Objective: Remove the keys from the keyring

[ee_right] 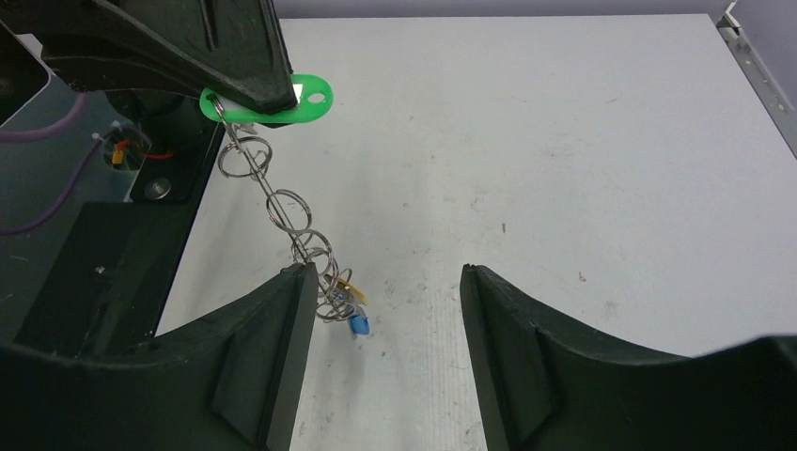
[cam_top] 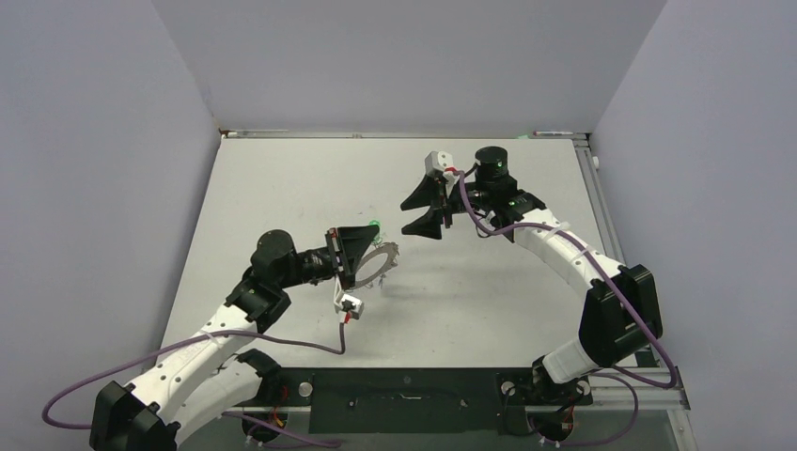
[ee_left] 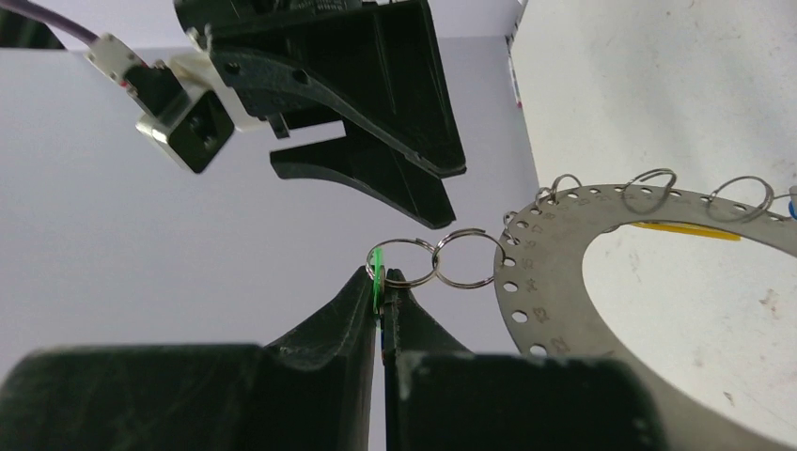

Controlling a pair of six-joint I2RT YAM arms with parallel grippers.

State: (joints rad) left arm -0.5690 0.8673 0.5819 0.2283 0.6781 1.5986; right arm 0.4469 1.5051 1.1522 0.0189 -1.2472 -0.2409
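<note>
- The left gripper [ee_left: 381, 282] is clamped narrow on a green tag [ee_left: 377, 268], which stands edge-on between its tips at the lower middle of the left wrist view.
- From that tag two small split rings [ee_left: 467, 258] run in a level line to the right. The second is hooked into a hole in the rim of the keyring [ee_left: 545, 282].
- The keyring is a flat grey band with numbered holes. Here it faces the camera and fills the right half of the frame, with more small rings along its upper rim.
- In the right wrist view the keyring [ee_right: 301, 235] is seen nearly edge-on. Its long axis slants from the green tag [ee_right: 305, 99] at upper left down to the lower middle.
- The keys [ee_right: 352, 305] show only as a yellow tag and a blue tag bunched at that lower end. Whether they touch the table [ee_right: 564, 141] cannot be told.
- The right gripper [ee_right: 385, 272] is spread wide and holds nothing. The hanging rings lie just beside its left-hand finger.
- In the top view the keyring [cam_top: 383, 266] sits left of centre, and the right gripper [cam_top: 409, 218] points left towards it from the upper right.
</note>
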